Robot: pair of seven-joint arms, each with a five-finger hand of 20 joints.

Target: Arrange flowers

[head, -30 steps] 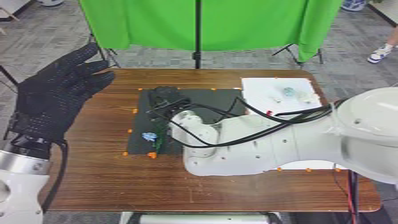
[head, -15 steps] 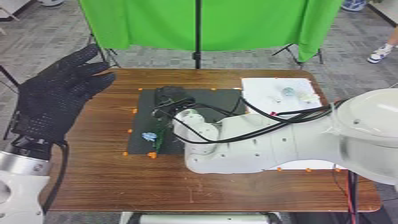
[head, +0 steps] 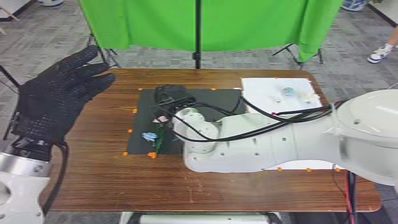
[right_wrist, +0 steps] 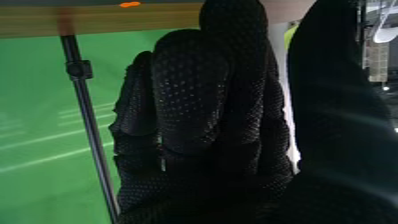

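We have the right hand (head: 171, 94) partly curled, probably empty, near the pink flower (head: 162, 119); the left hand (head: 51, 95) is loosely spread.

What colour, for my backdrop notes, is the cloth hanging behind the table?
The cloth is plain bright green, seen best in the head view.

The mat (head: 146, 112) has room leftward; the right arm (head: 244, 155) blocks its right.
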